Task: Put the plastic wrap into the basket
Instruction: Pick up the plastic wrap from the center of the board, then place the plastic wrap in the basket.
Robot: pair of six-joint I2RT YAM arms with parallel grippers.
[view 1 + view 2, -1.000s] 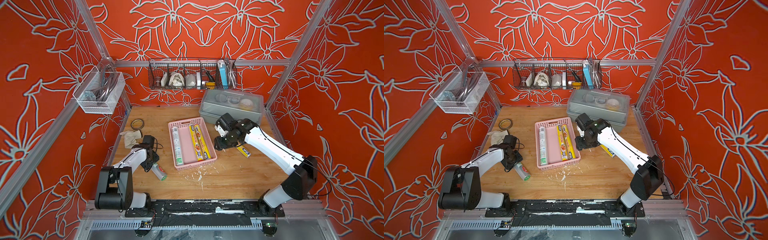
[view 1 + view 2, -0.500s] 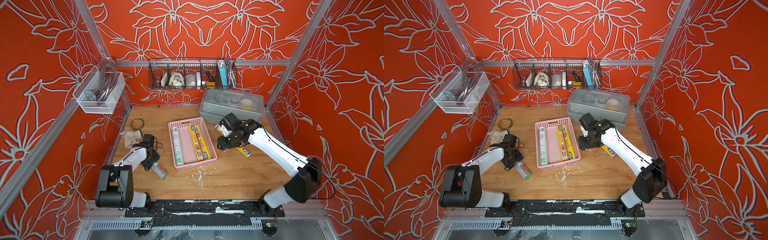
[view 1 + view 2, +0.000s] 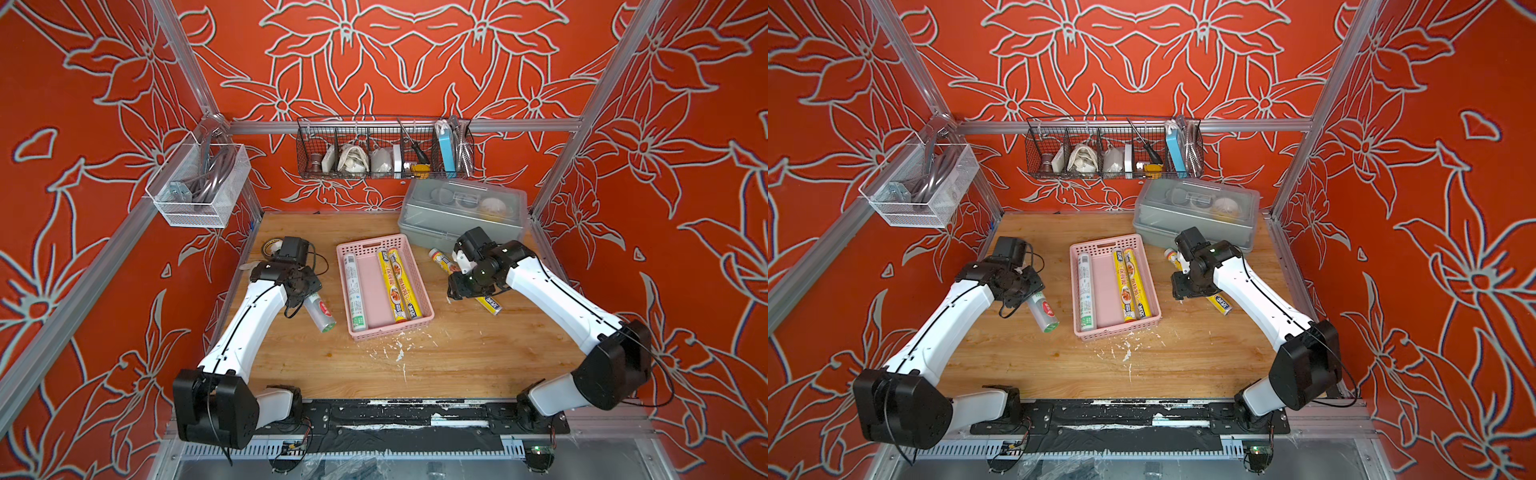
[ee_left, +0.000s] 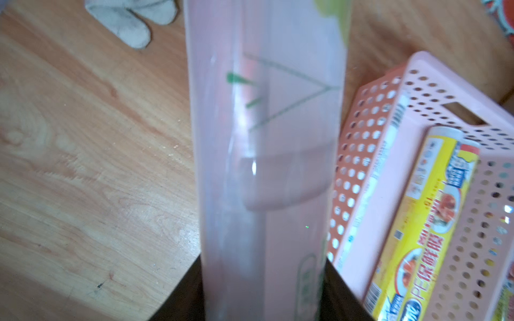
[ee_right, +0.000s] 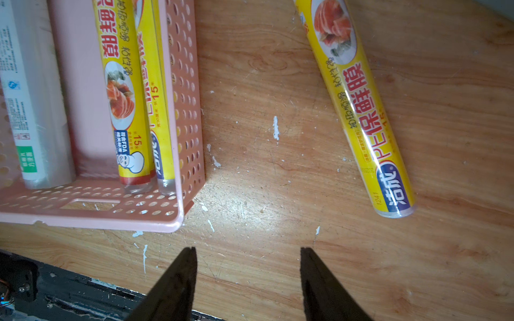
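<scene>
With three rolls already lying in the basket, two remain outside it, so the task is past halfway. Near the surface's left edge, the left claw is closed around the white-silver roll, whose long axis runs roughly front to back beside the basket's left wall, parallel to the rolls inside; next it must be lifted over that wall and laid lengthwise. Right of the basket, the right claw hangs partly open and empty beside the last yellow roll, which lies diagonally, blue end toward the front-right corner; that claw must straddle it crosswise.
</scene>
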